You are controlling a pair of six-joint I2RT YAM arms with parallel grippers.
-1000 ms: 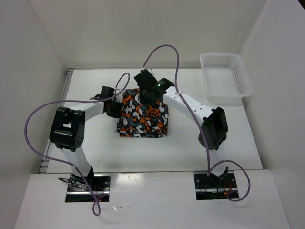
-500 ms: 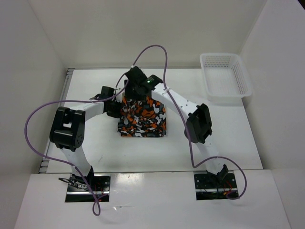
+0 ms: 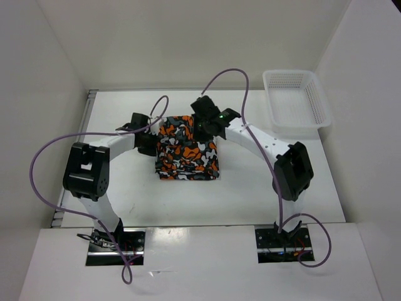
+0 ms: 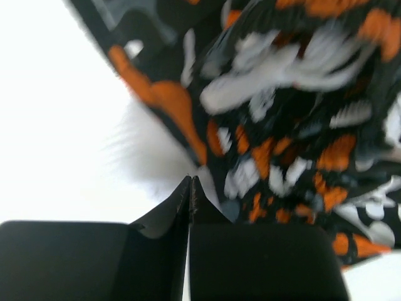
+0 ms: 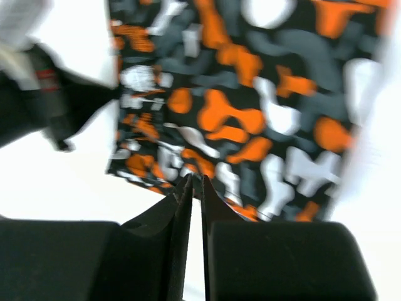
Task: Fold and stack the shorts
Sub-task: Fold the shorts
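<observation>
The shorts (image 3: 187, 153), in orange, black, grey and white camouflage print, lie folded into a compact rectangle in the middle of the table. My left gripper (image 3: 149, 139) is at the stack's left edge. In the left wrist view its jaws (image 4: 190, 180) are shut and empty, with the shorts (image 4: 294, 94) just ahead and to the right. My right gripper (image 3: 202, 127) hovers over the stack's far right part. In the right wrist view its jaws (image 5: 195, 180) are pressed nearly together with nothing between them, above the shorts (image 5: 250, 94).
A white plastic mesh basket (image 3: 296, 103) stands at the back right corner. The white table (image 3: 263, 188) is walled at the back and on both sides. Purple cables loop above both arms. The left arm (image 5: 37, 100) shows at the left of the right wrist view.
My right gripper swept left over the shorts' far edge, then came back to the right. The fabric now lies flatter. The left gripper has stayed at the left edge.
</observation>
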